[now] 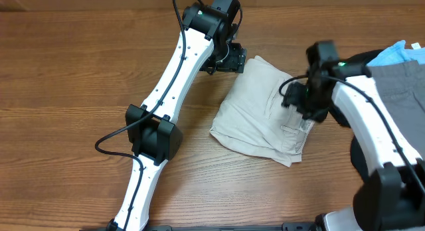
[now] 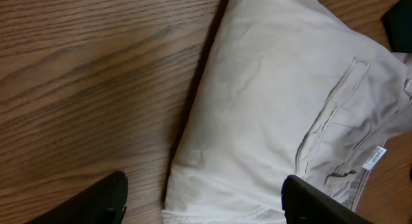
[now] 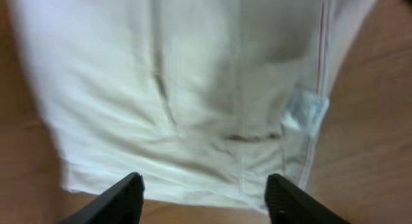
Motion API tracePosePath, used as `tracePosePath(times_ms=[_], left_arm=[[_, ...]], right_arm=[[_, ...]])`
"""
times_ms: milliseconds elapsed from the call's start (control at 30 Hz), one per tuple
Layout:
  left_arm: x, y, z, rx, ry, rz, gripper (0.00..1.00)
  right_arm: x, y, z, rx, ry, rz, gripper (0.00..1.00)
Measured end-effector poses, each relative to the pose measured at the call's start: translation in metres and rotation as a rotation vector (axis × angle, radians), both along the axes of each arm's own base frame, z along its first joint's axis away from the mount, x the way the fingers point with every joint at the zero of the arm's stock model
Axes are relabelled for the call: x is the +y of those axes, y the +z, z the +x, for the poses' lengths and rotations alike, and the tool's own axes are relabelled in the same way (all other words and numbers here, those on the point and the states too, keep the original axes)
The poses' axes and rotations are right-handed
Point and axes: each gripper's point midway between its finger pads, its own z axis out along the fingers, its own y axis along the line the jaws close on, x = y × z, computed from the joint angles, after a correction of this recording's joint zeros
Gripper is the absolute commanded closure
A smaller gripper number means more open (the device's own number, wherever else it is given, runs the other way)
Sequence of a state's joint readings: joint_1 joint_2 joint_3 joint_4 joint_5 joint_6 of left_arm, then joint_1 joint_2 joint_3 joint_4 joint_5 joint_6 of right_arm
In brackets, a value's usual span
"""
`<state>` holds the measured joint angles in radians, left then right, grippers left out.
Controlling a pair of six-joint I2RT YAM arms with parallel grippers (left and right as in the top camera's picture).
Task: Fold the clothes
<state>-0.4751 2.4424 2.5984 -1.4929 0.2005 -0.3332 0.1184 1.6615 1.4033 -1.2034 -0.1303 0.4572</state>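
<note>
The pale beige shorts lie folded into a compact bundle on the wooden table, right of centre. My left gripper hovers at the bundle's far left corner. It is open, its fingers well above the shorts with nothing pinched. My right gripper hangs over the bundle's right edge, near the pocket. Its jaws are open above the shorts, holding nothing. A small white label shows by the waistband, and the same label shows blurred in the right wrist view.
A grey garment with a light blue one behind it lies at the table's right edge, partly under my right arm. Bare wood spreads to the left and front of the shorts.
</note>
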Motion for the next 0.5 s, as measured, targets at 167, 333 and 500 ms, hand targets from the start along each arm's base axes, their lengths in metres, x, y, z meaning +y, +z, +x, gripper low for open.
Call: tracePosePath(times_ms=[167, 333, 500], left_arm=[[0.000, 0.000, 0.000, 0.000, -0.001, 0.000, 0.21], [0.001, 0.000, -0.001, 0.006, 0.000, 0.003, 0.21], [0.002, -0.001, -0.004, 0.015, -0.001, 0.008, 0.21]], right_arm=[[0.000, 0.009, 0.029, -0.127, 0.021, -0.011, 0.86], [-0.009, -0.008, 0.044, -0.130, 0.013, -0.075, 0.90], [-0.026, -0.045, 0.058, -0.085, -0.002, -0.185, 0.92]])
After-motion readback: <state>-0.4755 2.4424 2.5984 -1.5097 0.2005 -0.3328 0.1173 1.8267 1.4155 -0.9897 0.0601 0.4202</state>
